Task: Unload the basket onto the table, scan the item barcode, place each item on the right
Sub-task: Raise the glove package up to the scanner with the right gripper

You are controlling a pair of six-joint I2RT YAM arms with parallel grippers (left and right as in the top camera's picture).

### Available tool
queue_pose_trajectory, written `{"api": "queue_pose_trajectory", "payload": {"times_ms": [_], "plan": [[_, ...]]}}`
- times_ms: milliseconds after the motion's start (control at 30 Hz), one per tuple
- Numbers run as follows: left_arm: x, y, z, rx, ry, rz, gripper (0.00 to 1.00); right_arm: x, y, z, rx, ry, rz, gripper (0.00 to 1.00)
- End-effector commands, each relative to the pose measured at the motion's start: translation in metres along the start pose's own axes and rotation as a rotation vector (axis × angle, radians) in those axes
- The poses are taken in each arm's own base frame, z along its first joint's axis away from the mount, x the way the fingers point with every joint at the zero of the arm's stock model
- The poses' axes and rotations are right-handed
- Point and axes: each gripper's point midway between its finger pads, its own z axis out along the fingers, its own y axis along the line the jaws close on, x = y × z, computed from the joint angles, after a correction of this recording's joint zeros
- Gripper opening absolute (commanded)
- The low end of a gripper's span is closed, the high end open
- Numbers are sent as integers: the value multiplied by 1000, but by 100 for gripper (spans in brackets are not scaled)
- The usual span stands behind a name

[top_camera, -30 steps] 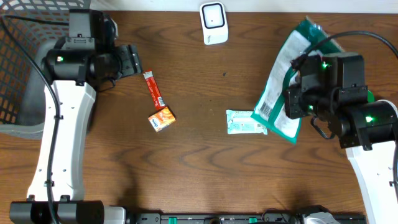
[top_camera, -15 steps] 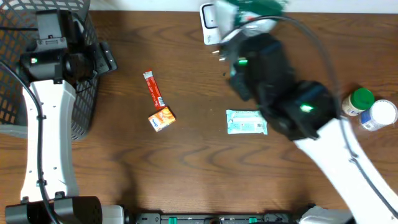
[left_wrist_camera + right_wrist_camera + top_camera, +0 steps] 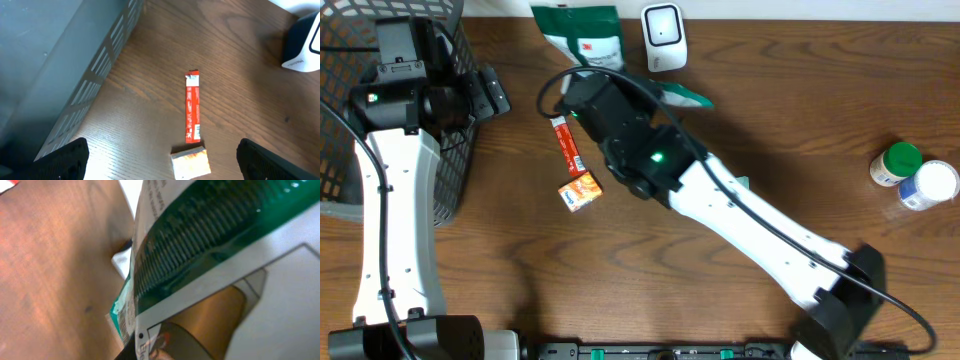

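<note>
Green and white pouch point(image 3: 582, 30) is up at the far edge of the bench point(image 3: 800, 100), just left of the white scanner point(image 3: 663, 37). The right tool point(image 3: 586, 78) has its jaws clamped down on it. The right arm is stretched across the wood from the near right corner up to that spot.

In the right wrist view the pouch fills about the right two thirds of the frame, with a green ridged band and white print right up against the lens. Honestly, I can't tell from that which face carries the barcode or whether it's turned toward the scanner.

Left tool point(image 3: 492, 92) hangs by the side of the dark mesh basket point(image 3: 350, 130) on the left, jaws spread wide and holding nothing. Its wrist view looks down on a red stick packet point(image 3: 192, 106) with a small orange packet point(image 3: 190, 162) just beside one end. Both lie flat on the wood, apart from the pouch.

Over at the right edge, a green-capped bottle point(image 3: 898, 162) and a white bottle point(image 3: 931, 185) stand side by side, well away from everything else.
</note>
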Motion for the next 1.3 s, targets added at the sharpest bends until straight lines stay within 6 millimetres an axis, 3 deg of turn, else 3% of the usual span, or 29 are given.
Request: {"api": "queue_pose_trajectory", "payload": {"times_ms": [0,133,233,333,733,1000,1267], "plan": [[-7,8,-3,-28,-20,-10,95,-8,-3,24,76,21,-145,1],[-7,8,-3,-28,-20,-10,96,-18,7,55,119,14,-318,1],[-7,8,-3,-28,-20,-10,96,-14,25,79,110,44,-514,1],[-7,8,-3,-28,-20,-10,96,-11,34,105,137,69,-584,1],[-7,8,-3,-27,-20,-9,96,17,14,192,358,117,-683,1],[-7,8,-3,-28,-20,-10,96,10,21,212,379,7,-702,1],[-7,8,-3,-28,-20,-10,96,0,3,212,403,-20,-686,1]]}}
